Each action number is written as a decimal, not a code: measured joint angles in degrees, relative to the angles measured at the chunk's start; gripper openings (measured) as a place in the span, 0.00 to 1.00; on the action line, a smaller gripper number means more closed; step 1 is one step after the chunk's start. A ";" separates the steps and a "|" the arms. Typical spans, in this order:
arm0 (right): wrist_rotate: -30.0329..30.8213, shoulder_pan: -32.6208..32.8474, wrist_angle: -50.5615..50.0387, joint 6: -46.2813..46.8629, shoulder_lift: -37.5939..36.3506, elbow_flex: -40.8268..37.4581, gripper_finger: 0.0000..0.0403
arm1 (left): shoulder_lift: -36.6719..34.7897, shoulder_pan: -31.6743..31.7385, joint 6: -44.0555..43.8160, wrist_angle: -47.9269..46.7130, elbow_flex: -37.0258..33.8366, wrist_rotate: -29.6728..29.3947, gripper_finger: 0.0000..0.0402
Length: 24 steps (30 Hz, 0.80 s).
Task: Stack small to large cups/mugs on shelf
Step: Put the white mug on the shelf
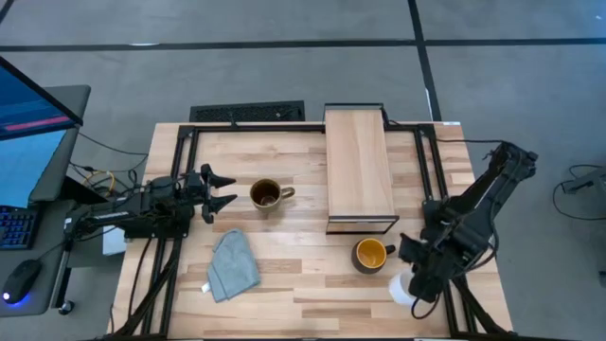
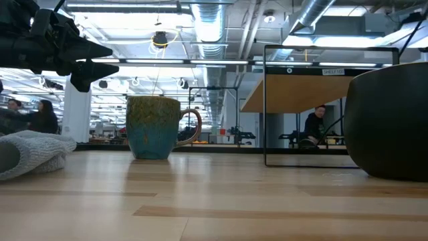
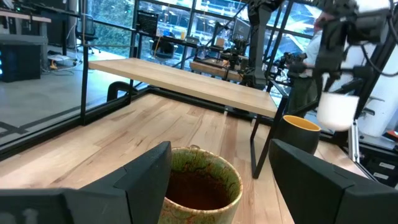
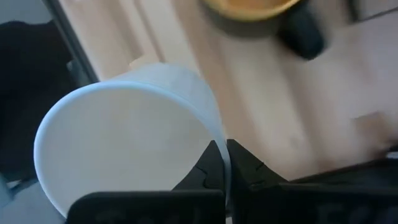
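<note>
The small white mug (image 4: 124, 155) hangs above the table's near right corner, with my right gripper (image 4: 225, 149) shut on it; the high view shows that gripper (image 1: 417, 282) over the mug (image 1: 401, 289). The dark mug with a yellow inside (image 1: 371, 254) stands on its base just left of it. The olive-brown mug (image 1: 266, 196) stands left of the shelf (image 1: 360, 170). My left gripper (image 1: 227, 190) is open and level, its fingers pointing at the olive mug (image 3: 199, 186) without touching it. My right gripper pinches the white mug's wall at the rim (image 4: 214, 134), one finger inside the mug and one outside. The fingers come from above, pointing steeply down. In the left wrist view the mug (image 3: 339, 111) hangs below the gripper, mouth up, clear of the table.
A crumpled grey cloth (image 1: 232, 265) lies near the table's front left. The shelf's board stands raised on a dark frame (image 2: 267, 107) at the table's far middle. Bare wood lies between the olive mug and the shelf. People show in the room behind the table.
</note>
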 joint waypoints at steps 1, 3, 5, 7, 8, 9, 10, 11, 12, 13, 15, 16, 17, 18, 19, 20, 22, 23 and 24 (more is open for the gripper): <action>0.94 -0.52 -2.42 -0.82 0.00 1.65 0.02 | 0.00 0.02 0.00 0.00 0.02 0.00 0.65; 2.53 -1.79 -7.48 -2.31 0.02 4.98 0.02 | 0.00 0.02 0.00 0.00 0.01 0.00 0.65; 3.81 -3.31 -12.61 -3.35 0.00 7.96 0.02 | 0.00 0.00 0.00 -0.01 0.02 0.00 0.65; 4.64 -5.05 -17.09 -4.37 0.00 10.47 0.02 | 0.00 0.02 0.00 0.00 0.02 0.01 0.65; 5.16 -5.98 -19.18 -4.83 0.02 11.67 0.02 | 0.00 0.02 0.00 0.00 0.01 0.03 0.65; 5.43 -6.93 -20.83 -5.52 0.01 12.69 0.02 | 0.00 0.02 0.00 0.00 0.01 0.11 0.65; 5.62 -7.94 -21.03 -6.49 -0.06 13.42 0.02 | 0.00 0.02 0.00 -0.02 0.01 0.35 0.65; 5.85 -9.06 -20.54 -8.23 -0.15 14.01 0.02 | 0.00 0.00 0.00 -0.04 0.02 0.43 0.65; 6.30 -10.22 -20.39 -10.00 -0.24 14.53 0.02 | 0.00 0.02 0.00 -0.04 0.02 0.50 0.65; 6.98 -11.11 -20.65 -11.16 -0.25 15.26 0.02 | 0.00 0.00 0.00 -0.05 0.02 0.52 0.65; 7.86 -13.08 -20.63 -13.92 -0.40 16.58 0.02 | 0.09 0.02 0.00 -0.07 0.01 0.52 0.65; 8.44 -14.24 -20.64 -15.64 -0.40 17.06 0.02 | 0.11 0.00 0.00 -0.07 0.00 0.52 0.65; 8.71 -15.35 -20.64 -17.25 -0.30 17.52 0.02 | 0.11 0.02 0.00 -0.07 0.00 0.52 0.65; 9.15 -16.45 -20.60 -18.74 -0.28 17.97 0.02 | 0.11 0.00 0.00 -0.07 0.02 0.52 0.65; 9.84 -17.64 -20.64 -20.20 -0.28 18.49 0.02 | 0.12 0.02 0.00 -0.07 0.01 0.52 0.65; 10.22 -18.94 -20.63 -21.60 -0.32 18.99 0.02 | 0.13 0.01 0.00 -0.07 0.00 0.52 0.65; 11.14 -21.40 -20.64 -24.06 -0.32 19.93 0.02 | 0.13 0.00 0.00 -0.07 0.02 0.52 0.65; 11.39 -22.59 -20.62 -25.42 -0.31 20.43 0.02 | 0.11 0.00 0.00 -0.07 0.02 0.51 0.65; 11.54 -23.81 -20.64 -26.91 -0.31 20.87 0.02 | 0.11 0.02 0.00 -0.07 0.02 0.52 0.65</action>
